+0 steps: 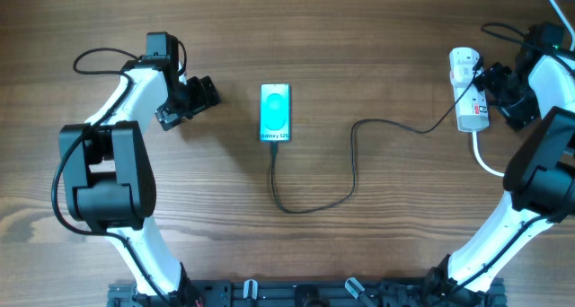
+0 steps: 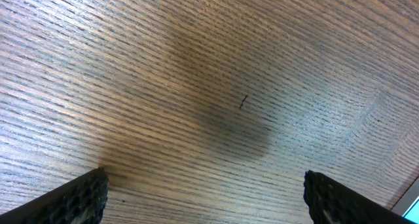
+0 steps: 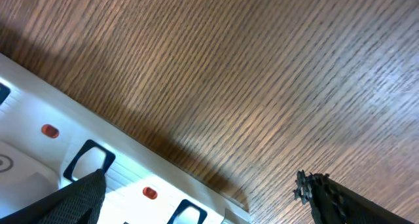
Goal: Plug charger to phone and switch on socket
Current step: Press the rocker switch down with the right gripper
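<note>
Both grippers stand wide open, holding nothing. Your right gripper (image 1: pixel 497 90) hovers just beside the socket (image 1: pixel 468 99), which lies to its left, its long axis pointing away from the robot's base, so this arm looks best placed for the switch. The phone (image 1: pixel 276 111) lies to the right of your left gripper (image 1: pixel 191 103). The charger (image 1: pixel 352 159) reaches the phone's near end; whether it is seated cannot be told.

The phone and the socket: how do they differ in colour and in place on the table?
The phone shows a bright cyan screen; the socket is white with red marks. The phone lies near the middle; the socket lies far right. Both lie flat on the table.
</note>
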You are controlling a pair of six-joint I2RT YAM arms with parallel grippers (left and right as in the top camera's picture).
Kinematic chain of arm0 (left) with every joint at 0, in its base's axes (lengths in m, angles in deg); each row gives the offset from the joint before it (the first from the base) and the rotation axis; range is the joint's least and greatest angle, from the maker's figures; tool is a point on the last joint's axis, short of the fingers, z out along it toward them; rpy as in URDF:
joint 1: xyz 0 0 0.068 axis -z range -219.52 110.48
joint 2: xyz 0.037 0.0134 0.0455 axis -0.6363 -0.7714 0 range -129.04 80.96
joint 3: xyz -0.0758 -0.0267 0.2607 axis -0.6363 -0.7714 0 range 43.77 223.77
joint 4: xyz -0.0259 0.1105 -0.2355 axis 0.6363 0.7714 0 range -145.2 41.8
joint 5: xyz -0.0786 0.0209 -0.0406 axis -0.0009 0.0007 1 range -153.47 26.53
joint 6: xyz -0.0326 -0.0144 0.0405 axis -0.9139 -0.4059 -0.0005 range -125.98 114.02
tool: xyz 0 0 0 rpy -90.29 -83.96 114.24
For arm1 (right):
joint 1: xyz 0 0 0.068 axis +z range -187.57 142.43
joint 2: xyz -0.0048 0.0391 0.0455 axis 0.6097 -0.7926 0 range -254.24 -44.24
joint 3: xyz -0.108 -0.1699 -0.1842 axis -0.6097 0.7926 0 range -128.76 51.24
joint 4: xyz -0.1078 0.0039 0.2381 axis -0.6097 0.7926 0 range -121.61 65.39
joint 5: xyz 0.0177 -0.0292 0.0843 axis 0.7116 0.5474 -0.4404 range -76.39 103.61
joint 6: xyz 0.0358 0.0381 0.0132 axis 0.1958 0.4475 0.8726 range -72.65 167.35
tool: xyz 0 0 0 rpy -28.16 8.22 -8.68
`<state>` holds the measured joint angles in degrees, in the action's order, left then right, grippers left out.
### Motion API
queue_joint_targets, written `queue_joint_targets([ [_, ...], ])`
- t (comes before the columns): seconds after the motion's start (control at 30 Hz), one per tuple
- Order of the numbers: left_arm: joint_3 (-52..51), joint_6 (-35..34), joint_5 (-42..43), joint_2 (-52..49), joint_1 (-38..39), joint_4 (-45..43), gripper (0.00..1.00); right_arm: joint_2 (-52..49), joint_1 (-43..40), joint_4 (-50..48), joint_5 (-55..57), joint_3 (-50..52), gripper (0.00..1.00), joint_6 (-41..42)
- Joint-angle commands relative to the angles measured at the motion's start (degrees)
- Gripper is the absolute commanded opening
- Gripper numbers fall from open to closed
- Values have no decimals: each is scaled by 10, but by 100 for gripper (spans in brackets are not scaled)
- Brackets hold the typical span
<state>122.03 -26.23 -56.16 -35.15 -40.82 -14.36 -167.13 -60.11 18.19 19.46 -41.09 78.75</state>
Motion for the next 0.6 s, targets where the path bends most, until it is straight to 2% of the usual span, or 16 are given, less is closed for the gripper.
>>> queue_joint_targets([
  [0.0, -7, 3, -3, 10, -1, -2, 100, -24, 11, 18, 64, 21, 100, 16],
  [0.17, -7, 3, -4, 10, -1, -2, 100, -24, 11, 4, 80, 21, 100, 63],
  [0.33, -7, 3, -4, 10, -1, -2, 100, -24, 11, -36, 17, 21, 100, 60],
  [0.57, -7, 3, -4, 10, -1, -2, 100, -24, 11, -53, -34, 21, 100, 2],
])
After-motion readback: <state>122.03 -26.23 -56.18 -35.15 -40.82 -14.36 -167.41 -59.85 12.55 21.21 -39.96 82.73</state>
